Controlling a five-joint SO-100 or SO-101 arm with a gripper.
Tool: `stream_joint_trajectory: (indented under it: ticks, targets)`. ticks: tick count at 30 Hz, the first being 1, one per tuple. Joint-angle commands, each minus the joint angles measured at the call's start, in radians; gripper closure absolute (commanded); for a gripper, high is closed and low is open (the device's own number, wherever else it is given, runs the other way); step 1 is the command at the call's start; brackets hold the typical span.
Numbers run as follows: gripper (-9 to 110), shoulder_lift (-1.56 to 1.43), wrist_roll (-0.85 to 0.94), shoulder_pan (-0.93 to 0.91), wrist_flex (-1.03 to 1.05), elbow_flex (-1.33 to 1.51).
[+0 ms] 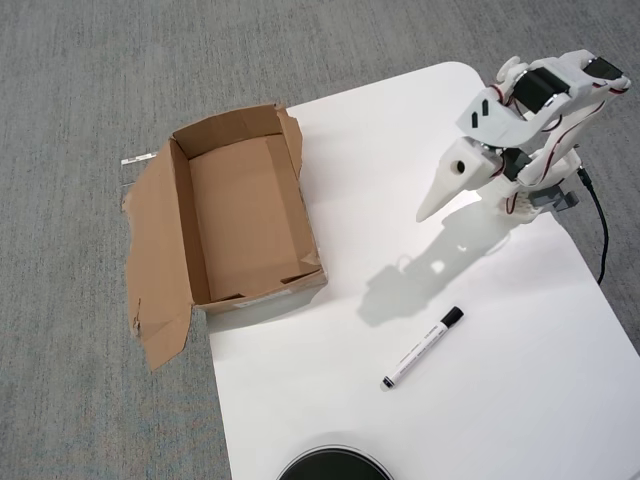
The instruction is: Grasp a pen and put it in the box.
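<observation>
Overhead view: the pen [422,348] lies diagonally near the table's [520,400] middle, the box [243,220] sits at its left edge — empty. The gripper [430,208] hangs above, jaws seemingly pressed together — a slanted, round barrel could roll from a misaligned pinch.

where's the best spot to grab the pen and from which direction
Probably mid-barrel on the pen, coming straight down from above. It lies flat on the white table, slanting from its black cap at upper right to its tip at lower left, with clear space around it. Set the gripper so its jaws close across the slim barrel, not along it.
</observation>
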State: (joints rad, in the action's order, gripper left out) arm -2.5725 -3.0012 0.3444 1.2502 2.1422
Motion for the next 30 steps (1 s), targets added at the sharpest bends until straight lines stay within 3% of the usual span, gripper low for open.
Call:
stream_joint_trajectory:
  ticks: [1, 9, 15, 23, 30]
  targets:
    - [101, -0.006, 0.358, 0.010, 0.005, 0.030]
    - [101, -0.002, 1.114, -0.002, 0.003, 0.047]
    - [101, 0.000, 1.521, 0.007, -0.009, 0.048]
    - [101, 0.003, 1.863, 0.015, -0.014, 0.033]
    - [101, 0.160, 1.903, 0.051, -0.017, 0.025]
